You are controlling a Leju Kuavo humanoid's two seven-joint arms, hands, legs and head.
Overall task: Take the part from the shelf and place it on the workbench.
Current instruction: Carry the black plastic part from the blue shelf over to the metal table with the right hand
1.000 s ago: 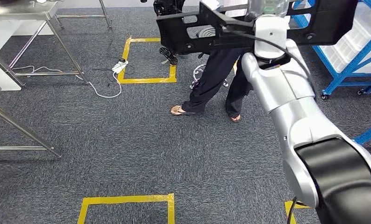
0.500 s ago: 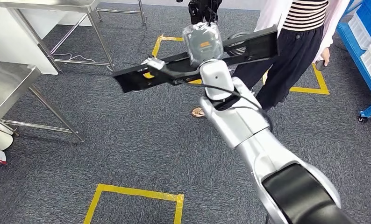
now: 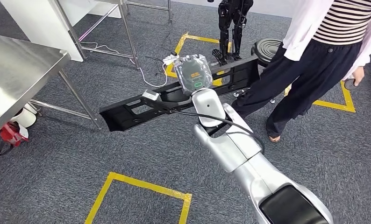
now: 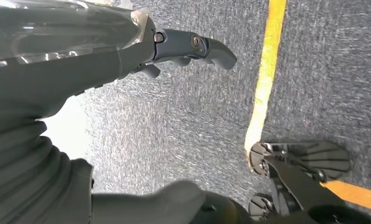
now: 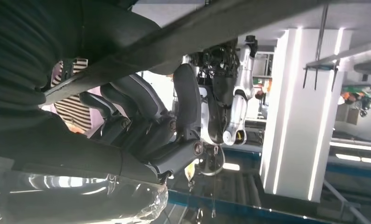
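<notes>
Part: long black part [image 3: 141,106] was off the shelf and carried in the air above the grey carpet [image 3: 81,158], not yet over any surface.
Right hand: right hand [image 3: 193,74], under a clear plastic cover, gripped the part near its middle; in the right wrist view its dark fingers [image 5: 141,100] curled around the part's edge.
Left hand: left hand [image 4: 193,46] hung over the carpet, fingers loosely curled in and holding nothing.
Long axis: the part ran crosswise in front of the robot, one end low toward the robot's left, the other rising toward the person [image 3: 324,56] on its right.
Workbench: steel workbench [image 3: 20,70] stood well apart, off the part's left end.
Key relation: the part's left end pointed roughly toward the bench, so that end would likely arrive first; the carrying right arm was the farther arm from the bench.
Risk: by my judgement, the raised right end passed near the person's legs.
</notes>
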